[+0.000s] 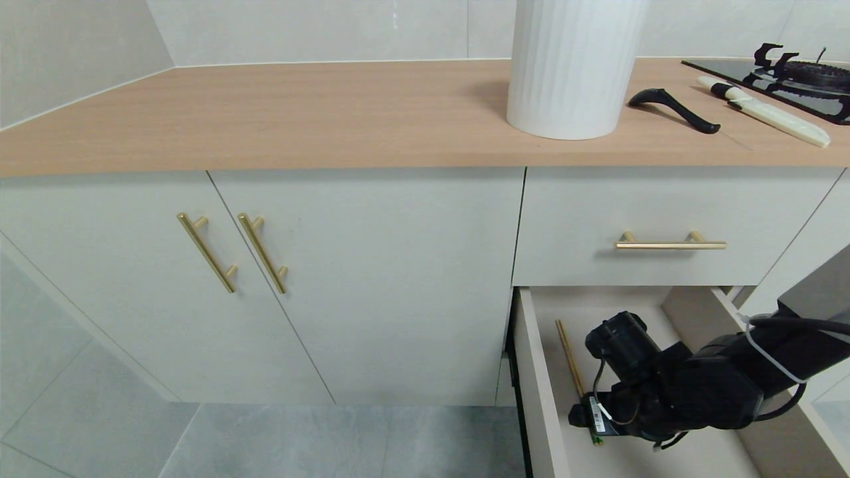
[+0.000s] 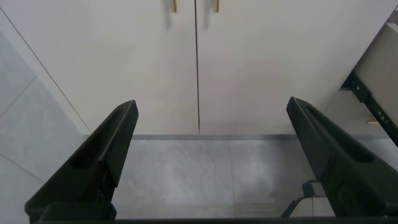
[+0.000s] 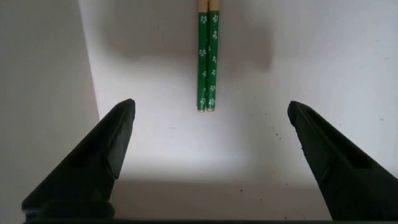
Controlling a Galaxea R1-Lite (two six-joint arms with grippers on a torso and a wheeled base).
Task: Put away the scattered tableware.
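Chopsticks (image 3: 208,56), a pair with green flowered ends, lie side by side on the floor of the open lower drawer (image 1: 539,372), close to its left wall. The right gripper (image 3: 209,115) hangs over their green ends with its fingers spread wide and nothing between them. The pair appears to be released and apart from both fingers.

Risk: the right arm is sunk inside the drawer, beneath the closed upper drawer front (image 1: 671,206). A careless lift could knock that front or the drawer wall, and a low sweep could drag the chopsticks askew. Pushing the drawer shut before the arm is out would trap it.

The left gripper (image 2: 211,109), likewise spread wide and empty, hangs low facing the double cabinet doors (image 1: 372,279) and the floor.

On the countertop (image 1: 299,113) a cream-coloured knife (image 1: 764,109) and a black curved utensil (image 1: 674,109) lie unstowed, near each other. The knife lies just beside the gas hob (image 1: 797,76). A tall white ribbed container (image 1: 571,66) stands near the utensil and may hinder a reach from the left.
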